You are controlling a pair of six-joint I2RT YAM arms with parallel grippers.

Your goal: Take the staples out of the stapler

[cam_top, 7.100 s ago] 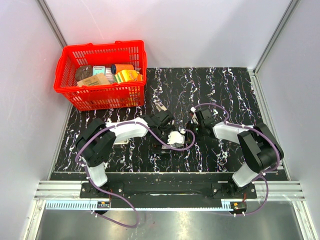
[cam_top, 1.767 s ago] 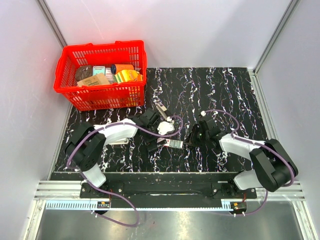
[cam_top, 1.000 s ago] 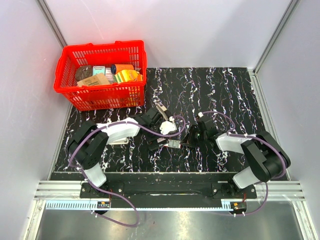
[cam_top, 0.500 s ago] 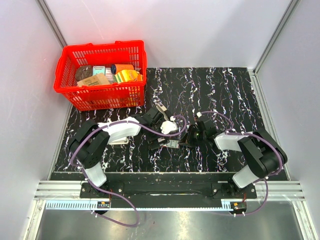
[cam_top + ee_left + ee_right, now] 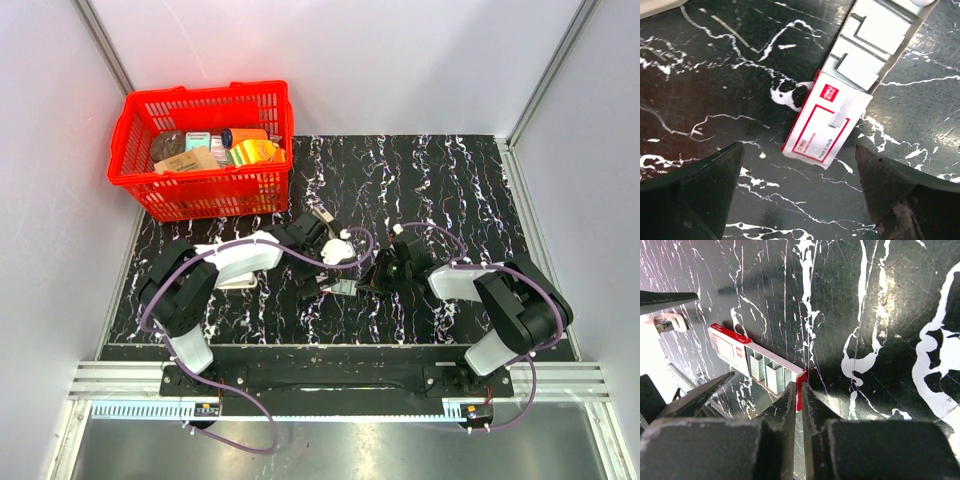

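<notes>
At the middle of the bench [image 5: 450, 180], the right claw [image 5: 800, 388] is pressed together, pinching the red end of a tray [image 5: 771, 372]. The tray is slid partway out of a small red-and-white box [image 5: 729, 347]. Grey staple strips [image 5: 765, 369] lie in the open part of the tray, and the box runs from the claw toward the upper left of the right wrist view.

The left claw [image 5: 797, 150] is spread wide, and its two dark fingers [image 5: 695, 190] sit at the lower corners of the left wrist view. Neither finger touches anything. The box [image 5: 822, 127] lies flat on the bench between and just above the fingers, and the tray [image 5: 870, 47] sticks out toward the upper right.

From above, the two claws face each other across the box [image 5: 346, 288]. The left claw [image 5: 316, 286] is on the box's left and the right claw [image 5: 373, 280] is on its right.

The stapler [image 5: 321, 215] lies on the bench above both claws. It is near the left arm's wrist, just below the lower right corner of a red basket [image 5: 205, 95], and neither claw touches it. The basket stands at the upper left of the bench and holds several packets.
</notes>
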